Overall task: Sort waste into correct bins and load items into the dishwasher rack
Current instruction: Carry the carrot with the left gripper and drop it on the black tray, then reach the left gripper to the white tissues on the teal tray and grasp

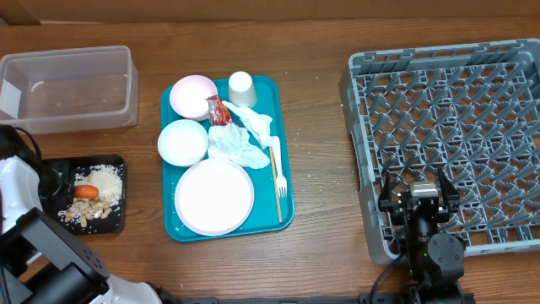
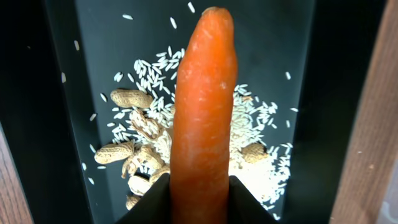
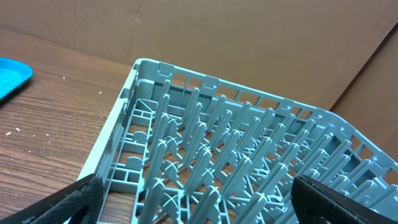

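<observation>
An orange carrot piece [image 2: 205, 112] stands between the jaws of my left gripper [image 2: 200, 186], which press on both its sides, low over the black tray [image 2: 273, 37]. Rice grains and peanuts [image 2: 130, 98] lie under it. From overhead the carrot [image 1: 84, 192] shows inside the black tray [image 1: 110, 160]. The teal tray [image 1: 283, 215] holds a plate [image 1: 214, 196], two bowls [image 1: 193, 95] [image 1: 183, 142], a cup [image 1: 241, 88], a fork [image 1: 278, 177], crumpled napkins [image 1: 245, 135] and a red wrapper [image 1: 218, 110]. My right gripper [image 3: 196, 199] hangs open over the front left corner of the grey rack [image 3: 217, 124].
The clear tub [image 1: 67, 89] stands at the back left, behind the black tray. The rack [image 1: 447, 127] fills the right side of the table. A few crumbs lie scattered on the wood between the teal tray and the rack.
</observation>
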Available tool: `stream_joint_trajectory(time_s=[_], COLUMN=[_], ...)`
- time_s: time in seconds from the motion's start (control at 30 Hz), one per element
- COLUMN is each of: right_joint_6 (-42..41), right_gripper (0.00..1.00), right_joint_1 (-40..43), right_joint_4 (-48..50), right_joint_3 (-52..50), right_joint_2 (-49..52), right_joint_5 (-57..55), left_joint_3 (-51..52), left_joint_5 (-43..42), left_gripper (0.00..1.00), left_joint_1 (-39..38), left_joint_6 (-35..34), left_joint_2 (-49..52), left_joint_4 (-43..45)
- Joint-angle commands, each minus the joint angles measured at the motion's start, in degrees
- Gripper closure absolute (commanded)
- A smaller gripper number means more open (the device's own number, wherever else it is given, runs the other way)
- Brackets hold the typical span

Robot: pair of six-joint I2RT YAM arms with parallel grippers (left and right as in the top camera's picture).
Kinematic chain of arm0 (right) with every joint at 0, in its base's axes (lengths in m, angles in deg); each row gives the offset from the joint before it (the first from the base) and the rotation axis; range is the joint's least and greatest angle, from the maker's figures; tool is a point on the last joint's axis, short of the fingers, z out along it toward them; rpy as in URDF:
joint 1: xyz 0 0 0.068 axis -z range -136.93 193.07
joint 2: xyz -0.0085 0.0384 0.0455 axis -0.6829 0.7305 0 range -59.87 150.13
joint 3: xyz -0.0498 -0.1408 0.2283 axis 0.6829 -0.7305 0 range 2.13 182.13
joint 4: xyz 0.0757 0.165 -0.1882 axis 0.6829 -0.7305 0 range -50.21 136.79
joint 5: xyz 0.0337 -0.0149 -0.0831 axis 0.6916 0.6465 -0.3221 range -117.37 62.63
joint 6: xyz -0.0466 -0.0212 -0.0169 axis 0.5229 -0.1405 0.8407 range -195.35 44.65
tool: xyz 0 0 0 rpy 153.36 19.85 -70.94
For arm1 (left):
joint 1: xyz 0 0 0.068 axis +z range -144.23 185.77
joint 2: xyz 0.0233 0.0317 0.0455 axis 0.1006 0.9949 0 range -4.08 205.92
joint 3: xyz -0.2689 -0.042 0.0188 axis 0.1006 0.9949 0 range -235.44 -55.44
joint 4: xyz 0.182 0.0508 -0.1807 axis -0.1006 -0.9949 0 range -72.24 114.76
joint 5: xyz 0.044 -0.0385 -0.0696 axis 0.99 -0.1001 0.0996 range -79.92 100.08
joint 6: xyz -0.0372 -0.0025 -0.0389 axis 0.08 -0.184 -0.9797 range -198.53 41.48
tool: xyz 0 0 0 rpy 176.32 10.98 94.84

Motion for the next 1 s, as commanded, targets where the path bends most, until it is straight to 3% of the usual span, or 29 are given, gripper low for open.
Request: stream_joint_trajectory(time_s=[0.0,0.07,0.1,0.13,0.17,0.4,0.67,0.77,0.97], right_joint_6=[0.0,0.0,0.0,0.0,0.0,0.0,0.0,0.0,0.0], right_gripper=[0.0,0.0,0.0,0.0,0.0,0.0,0.0,0.0,0.0], right_joint_1=[0.2,0.2,0.2,0.2,0.2,0.2,0.2,0.2,0.2], right_joint_4=[0.3,0.3,0.3,0.3,0.3,0.3,0.3,0.3,0.3], right_joint_3=[-0.5,-0.5,-0.5,-0.5,-0.5,-0.5,-0.5,-0.5,-0.5], right_joint_2=[0.0,0.0,0.0,0.0,0.0,0.0,0.0,0.0,0.0], right_joint_5=[-0.4,-0.4,-0.4,-0.4,-0.4,-0.4,-0.4,-0.4,-0.4], left_joint_3=[-0.9,-0.9,-0.9,-0.9,-0.9,-2.8,-12.8,-17.2,-17.8], left_joint_5=[0.7,0.7,0.7,0.7,0.6,-0.6,-5.1,-6.8,-11.7], left_gripper=[0.63,0.57,0.4,0.3,0.27,0.27,0.27,0.27,0.26], left_joint_1=[0.2,0.2,0.2,0.2,0.2,0.2,-0.6,-2.6,-10.2], left_joint_6=[0.7,0.7,0.7,0.8,0.8,1.0,3.5,5.0,11.2], left_joint_2=[0.4,0.4,0.4,0.4,0.4,0.1,-1.0,-3.0,-7.8], left_joint_4=[-0.1,-0.2,-0.3,-0.5,-0.7,-4.2,-15.9,-21.0,-21.5])
